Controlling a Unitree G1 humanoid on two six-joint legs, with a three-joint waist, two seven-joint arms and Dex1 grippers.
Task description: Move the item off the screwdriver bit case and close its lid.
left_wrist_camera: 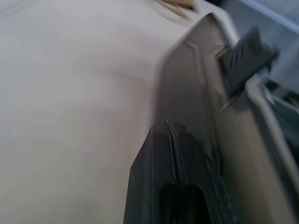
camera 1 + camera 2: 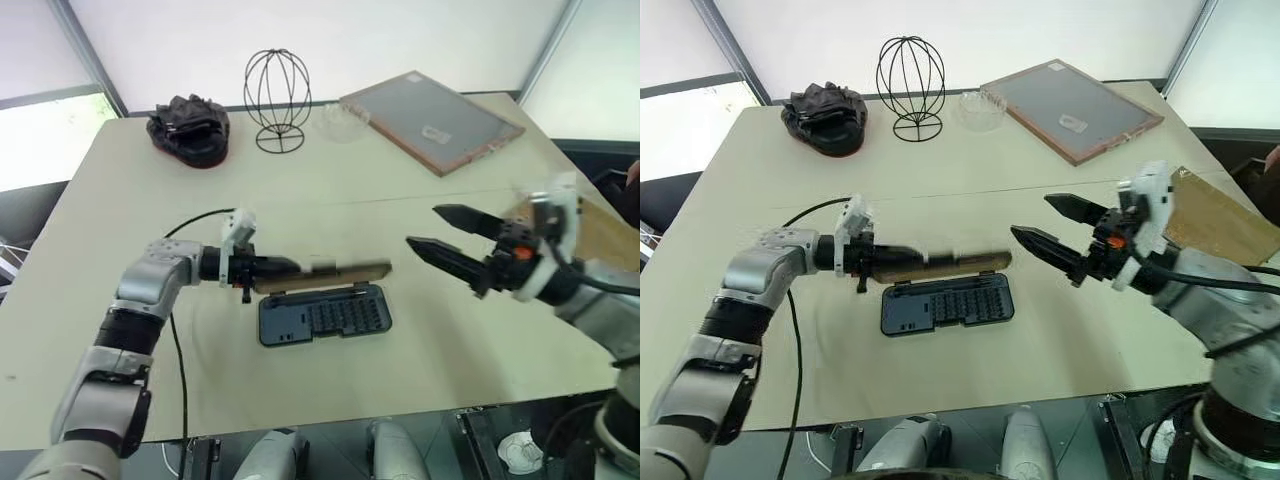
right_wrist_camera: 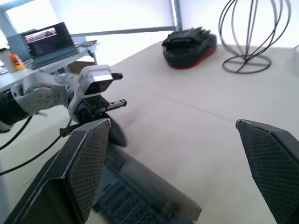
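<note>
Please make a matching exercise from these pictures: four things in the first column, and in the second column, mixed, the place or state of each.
1. dark blue-grey plastic bit case
2. tan kraft paper bag
3. black wire dome stand
4. right gripper

a. fingers wide apart, holding nothing
b. at the table's right edge
c. lying open, bits showing
d. upright at the table's far side

Pairs: 1-c, 2-b, 3-d, 4-a

no legible text, labels, brands or numbers on anything in view

one case (image 2: 322,314), one bag (image 2: 1220,222), perhaps one bowl (image 2: 979,110)
</note>
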